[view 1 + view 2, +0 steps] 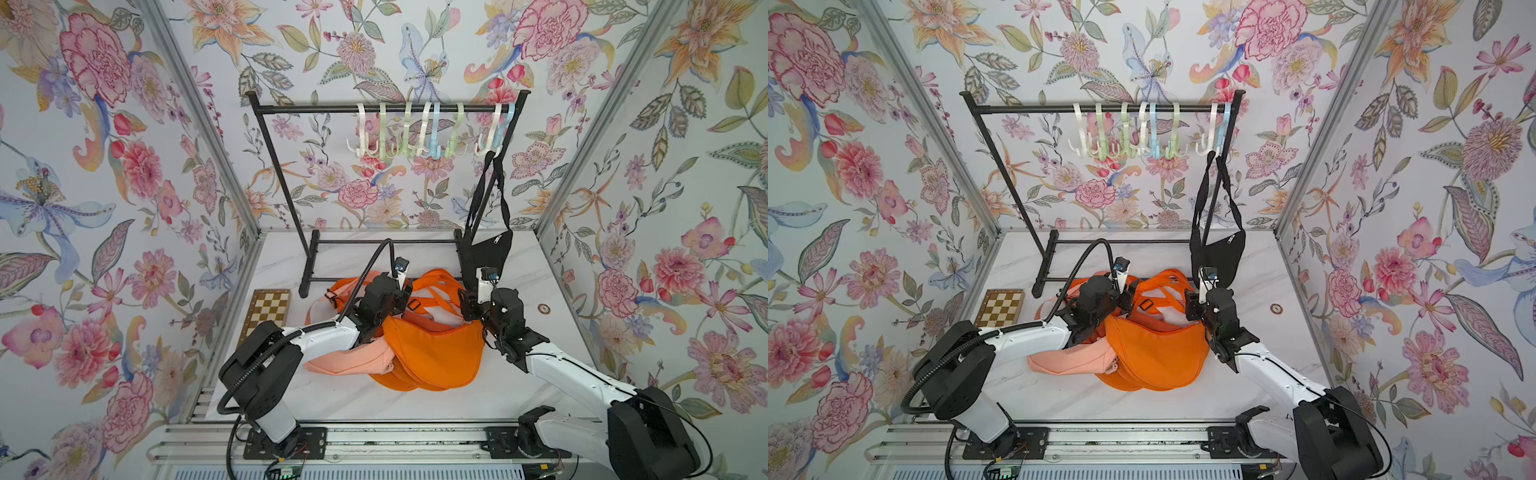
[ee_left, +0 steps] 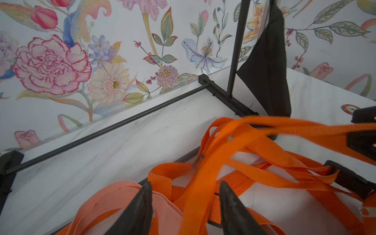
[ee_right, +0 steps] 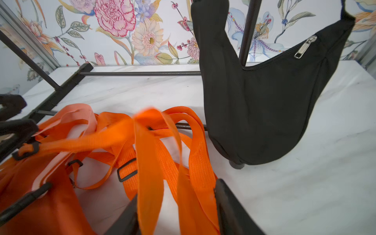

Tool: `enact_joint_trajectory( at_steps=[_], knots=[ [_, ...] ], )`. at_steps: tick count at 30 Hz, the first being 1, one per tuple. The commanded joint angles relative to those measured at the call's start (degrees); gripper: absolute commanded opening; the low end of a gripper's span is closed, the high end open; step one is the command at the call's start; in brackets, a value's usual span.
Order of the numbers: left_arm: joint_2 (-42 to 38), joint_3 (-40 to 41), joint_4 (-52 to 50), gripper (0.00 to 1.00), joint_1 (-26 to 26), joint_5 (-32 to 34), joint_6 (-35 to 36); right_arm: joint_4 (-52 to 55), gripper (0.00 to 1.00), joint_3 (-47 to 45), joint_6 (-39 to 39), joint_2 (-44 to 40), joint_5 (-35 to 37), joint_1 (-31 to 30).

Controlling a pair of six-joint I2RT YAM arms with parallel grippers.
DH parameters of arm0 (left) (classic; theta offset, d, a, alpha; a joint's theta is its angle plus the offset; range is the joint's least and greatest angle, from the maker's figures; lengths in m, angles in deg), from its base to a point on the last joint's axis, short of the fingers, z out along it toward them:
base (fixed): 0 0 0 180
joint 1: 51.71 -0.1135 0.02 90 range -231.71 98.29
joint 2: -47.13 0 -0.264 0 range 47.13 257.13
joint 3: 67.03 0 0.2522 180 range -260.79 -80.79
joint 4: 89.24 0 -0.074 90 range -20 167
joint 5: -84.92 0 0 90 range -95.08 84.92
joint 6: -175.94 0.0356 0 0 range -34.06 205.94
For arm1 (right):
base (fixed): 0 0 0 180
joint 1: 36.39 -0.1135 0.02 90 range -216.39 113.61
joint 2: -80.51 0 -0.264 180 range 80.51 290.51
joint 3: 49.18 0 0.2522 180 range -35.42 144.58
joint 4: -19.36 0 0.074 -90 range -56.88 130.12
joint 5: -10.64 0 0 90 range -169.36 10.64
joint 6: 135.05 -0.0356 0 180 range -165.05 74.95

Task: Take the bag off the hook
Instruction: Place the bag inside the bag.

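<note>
Orange strap (image 2: 197, 183) hangs loose between the parted jaws of left gripper (image 2: 186, 183) and right gripper (image 3: 177, 189), unclamped; withdrawing could snag it, dragging the orange bag (image 1: 432, 353)

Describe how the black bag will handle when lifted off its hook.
Probably floppy: the black bag sags as soft cloth. Likely light, hanging from one thin hook. Its long strap may swing or snag.
</note>
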Motion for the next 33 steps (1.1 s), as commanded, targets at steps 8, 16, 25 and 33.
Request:
enact_joint_trajectory(
  at_steps=[8,16,25,33],
  knots=[
    [-9.46,2.28,2.15,0.71,-1.56,2.6,1.04,0.23,0.84,3.7,1.46,-4.07,-1.76,2.32],
    [-18.31,0.8,-2.82,0.73,-1.52,-1.01,1.78,13.37,0.99,8.64,3.3,-12.3,-5.74,3.25],
    [-19.79,-3.15,-4.69,0.73,-0.9,-6.31,1.41,14.82,0.99,5.82,-2.39,-19.92,-7.13,5.69],
    [-9.11,-11.67,4.96,0.73,-0.11,-5.55,0.55,14.89,1.0,13.12,-15.37,-13.72,-24.85,23.95]
  ],
)
